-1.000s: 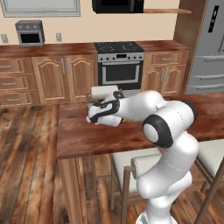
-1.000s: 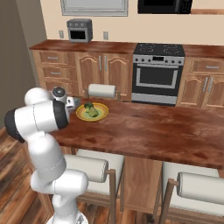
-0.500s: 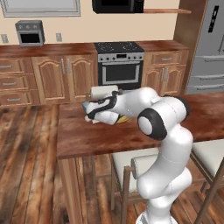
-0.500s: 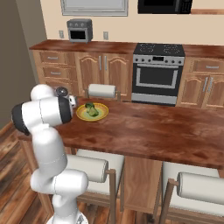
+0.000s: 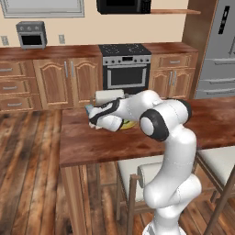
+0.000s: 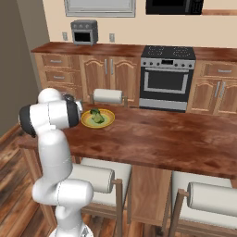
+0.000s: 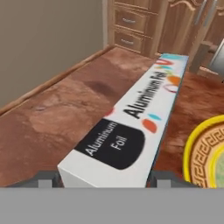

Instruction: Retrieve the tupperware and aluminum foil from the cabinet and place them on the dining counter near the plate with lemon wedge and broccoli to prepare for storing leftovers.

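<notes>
Looking from my left side, I see my gripper [image 5: 93,117] low over the dining counter [image 5: 92,143], just beside the yellow plate [image 5: 130,124] and the padded backrest of a chair. From my right side, the broccoli [image 6: 96,116] sits on that plate, and my arm hides my fingers. In my hand view, the aluminum foil [image 7: 131,124] lies long on the brown wood beside the plate, and my two fingers stand wide, one at each side of its near end, but I cannot tell if they squeeze it.

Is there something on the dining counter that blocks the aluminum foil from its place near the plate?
Nothing visible does. The aluminum foil lies between the fingers of the hand, already beside the plate on the dining counter.
</notes>
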